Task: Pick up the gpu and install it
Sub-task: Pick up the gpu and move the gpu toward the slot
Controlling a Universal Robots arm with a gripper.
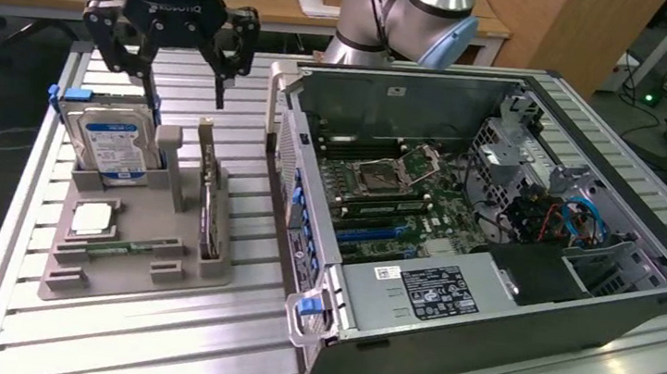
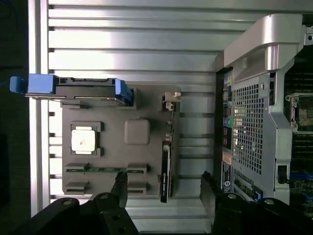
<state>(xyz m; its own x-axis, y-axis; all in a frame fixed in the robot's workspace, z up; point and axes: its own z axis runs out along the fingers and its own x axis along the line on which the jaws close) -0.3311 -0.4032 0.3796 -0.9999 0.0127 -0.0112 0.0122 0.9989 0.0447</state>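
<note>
1. The open computer case [image 1: 405, 101] lies on its side, presumably so its motherboard [image 1: 401, 194] faces up for access.
2. The grey tray [image 1: 134, 254] holds parts on edge, leaving their top edges graspable.
3. The gripper [image 1: 185, 64] hovers above the tray, its 2 fingers spread and empty.
4. The gpu [image 1: 208, 220] stands upright in its tray slot. The wrist view adds that its thin edge [image 2: 165, 166] lies roughly centred between the fingertips.

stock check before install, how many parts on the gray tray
4: hard drive standing at one end, cpu flat mid-tray, memory stick on edge beyond it, gpu on edge nearest the case.
</note>
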